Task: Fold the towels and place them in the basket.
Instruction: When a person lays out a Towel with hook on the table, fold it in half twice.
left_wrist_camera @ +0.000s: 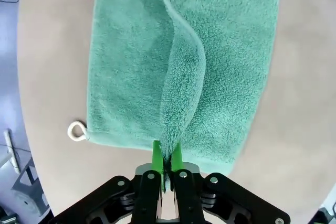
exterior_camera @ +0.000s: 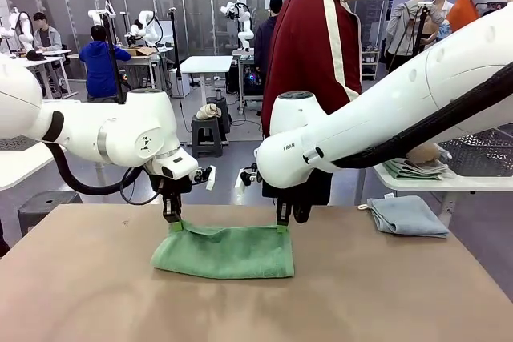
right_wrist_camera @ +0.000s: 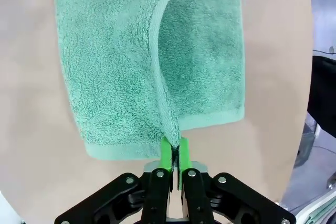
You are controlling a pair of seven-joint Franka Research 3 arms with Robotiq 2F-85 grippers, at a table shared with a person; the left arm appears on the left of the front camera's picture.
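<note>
1. The green towel point(exterior_camera: 224, 251) lies mid-desk point(exterior_camera: 240, 310). The left fingers point(exterior_camera: 173, 218) and right fingers point(exterior_camera: 281, 218) are each clamped on a lifted near corner, so the fold looks well under way.
2. The blue-grey towel point(exterior_camera: 407, 215) sits far right, seemingly folded.
3. Still to do: finish the fold and put both in the basket.

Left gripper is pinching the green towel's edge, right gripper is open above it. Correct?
Not quite. The right gripper isn't open: the right wrist view shows its pads closed on the edge of the green towel, just as the left gripper is pinching it.
</note>
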